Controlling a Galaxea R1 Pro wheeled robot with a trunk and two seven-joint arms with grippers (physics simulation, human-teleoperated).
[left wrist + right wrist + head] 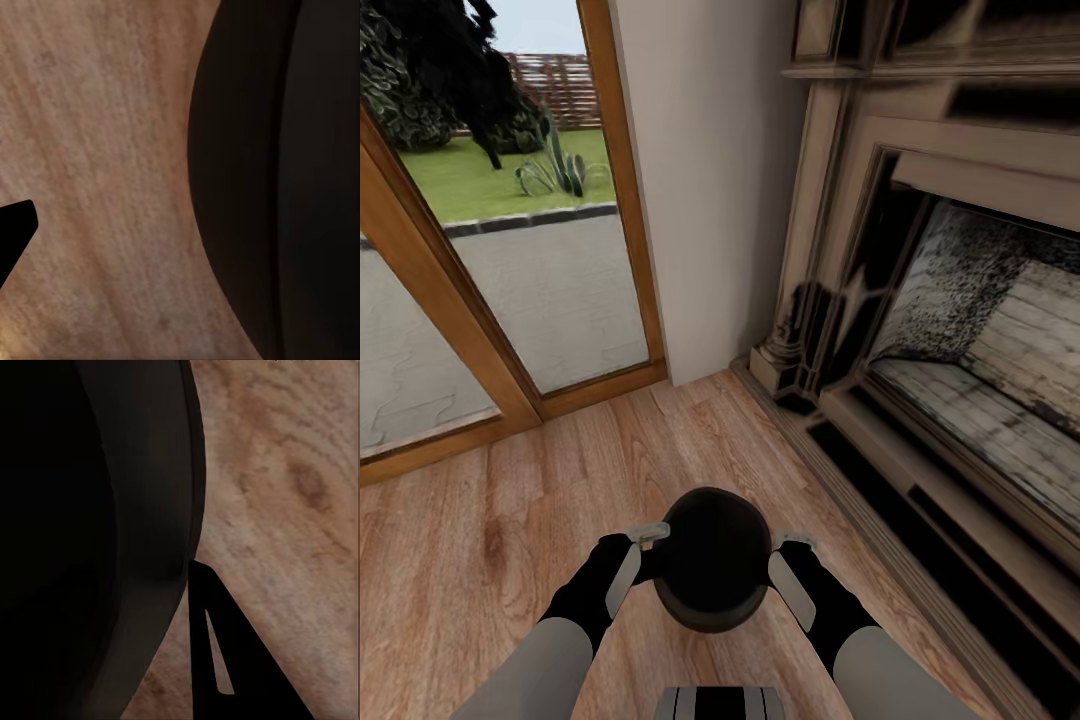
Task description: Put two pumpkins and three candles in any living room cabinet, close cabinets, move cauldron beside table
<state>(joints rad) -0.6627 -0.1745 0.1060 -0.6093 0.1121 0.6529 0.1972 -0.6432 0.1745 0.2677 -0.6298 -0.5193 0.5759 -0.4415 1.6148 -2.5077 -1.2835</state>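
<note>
Matt black cauldron with smooth belly, warm grained wood floor with satin sheen, glossy varnished wood door frame, pale weathered fireplace surround, rough speckled firebox brick.

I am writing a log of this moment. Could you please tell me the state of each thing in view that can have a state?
cauldron: upright, mouth up, held between both grippers above the wooden floor.
left gripper: at the cauldron's left side; open or shut cannot be told.
right gripper: at the cauldron's right side; open or shut cannot be told.
fireplace: unlit, no fire inside.
</note>
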